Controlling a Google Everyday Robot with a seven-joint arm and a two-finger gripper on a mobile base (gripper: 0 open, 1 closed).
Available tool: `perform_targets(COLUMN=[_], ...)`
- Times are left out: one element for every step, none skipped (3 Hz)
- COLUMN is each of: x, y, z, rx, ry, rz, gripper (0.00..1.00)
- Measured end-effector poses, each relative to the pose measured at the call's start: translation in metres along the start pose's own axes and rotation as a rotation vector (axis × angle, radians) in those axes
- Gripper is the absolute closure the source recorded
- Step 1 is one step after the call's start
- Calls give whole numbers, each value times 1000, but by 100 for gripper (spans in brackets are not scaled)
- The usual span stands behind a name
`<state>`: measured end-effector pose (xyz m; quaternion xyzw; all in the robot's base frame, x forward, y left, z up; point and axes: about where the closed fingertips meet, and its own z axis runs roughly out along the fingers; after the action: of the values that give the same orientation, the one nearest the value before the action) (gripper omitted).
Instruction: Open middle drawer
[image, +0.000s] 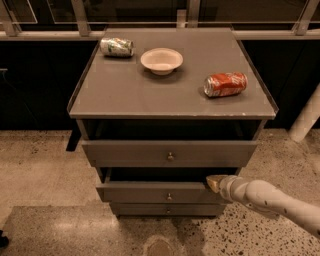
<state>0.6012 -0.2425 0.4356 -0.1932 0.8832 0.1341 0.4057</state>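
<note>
The middle drawer (150, 192) is the second grey front of a three-drawer cabinet, with a small round knob (169, 197) at centre. It stands pulled out a little, with a dark gap above its top edge. The upper drawer (130, 152) is pulled out further. The lowest drawer front (145, 210) sits below, mostly in view. My gripper (215, 183), on a white arm (272, 200) that comes in from the lower right, rests at the top right edge of the middle drawer front.
On the cabinet top (125, 90) lie a green-and-white can (116, 47) on its side at the back left, a white bowl (161, 60) and a red can (225, 84) on its side at the right. A white post (306, 117) stands at right. Speckled floor (40, 170) surrounds the cabinet.
</note>
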Motion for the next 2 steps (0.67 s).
perform_targets(x=[19,19], y=[-22,-22], z=[-15,-15], rx=[45,45], ry=[56,56], rz=[39,39], gripper=[100,100])
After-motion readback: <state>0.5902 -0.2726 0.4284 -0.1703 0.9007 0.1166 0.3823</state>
